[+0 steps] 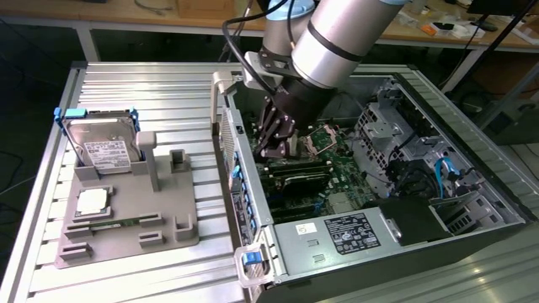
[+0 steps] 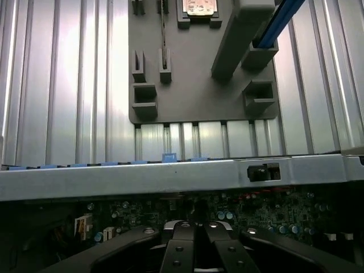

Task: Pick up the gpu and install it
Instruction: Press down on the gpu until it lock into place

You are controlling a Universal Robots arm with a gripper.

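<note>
Black fingers of my hand [image 1: 276, 150] are pinched together inside the open computer case [image 1: 471, 189], low over the motherboard [image 1: 324, 183]; I cannot make out anything between them, and I judge the dark card just beneath [image 1: 296, 177] to be the gpu, though I cannot confirm it. Farther out on the ribbed metal counter [image 1: 151, 82] the grey fixture tray [image 1: 126, 214] holds the hard drive [image 1: 105, 148] upright for picking.

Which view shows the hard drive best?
The exterior view: the hard drive stands upright in the grey holder tray, its white label facing the camera. The wrist view catches just a blue strip of it at the frame's edge.
</note>
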